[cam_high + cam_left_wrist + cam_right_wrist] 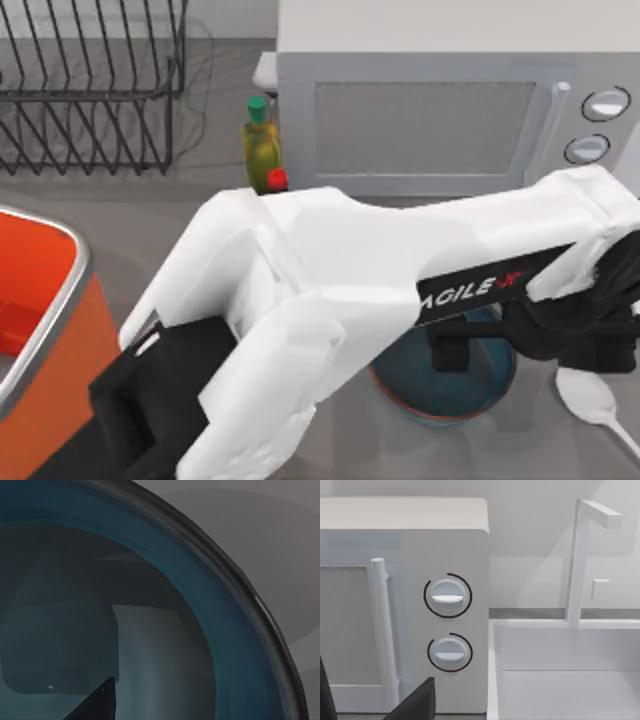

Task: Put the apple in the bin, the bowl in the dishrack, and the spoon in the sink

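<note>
A kitchen, in rendered simulation

On the grey worktop (200,200) stand a white microwave (440,110) with two round dials, a dark wire dishrack (90,90) and a green-capped bottle (261,140) of yellowish liquid — all usual kitchen things. Beside the microwave the right wrist view shows a white sink (560,675) with a square tap (580,560) — and a blue bowl (480,380) and a white spoon (592,395) lie on the worktop.

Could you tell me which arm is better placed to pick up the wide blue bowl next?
The left arm. Its gripper reaches across the table into the wide blue bowl with a reddish-brown rim, whose teal inside sits close under its wrist camera. The right wrist camera faces the white microwave and white sink.
</note>
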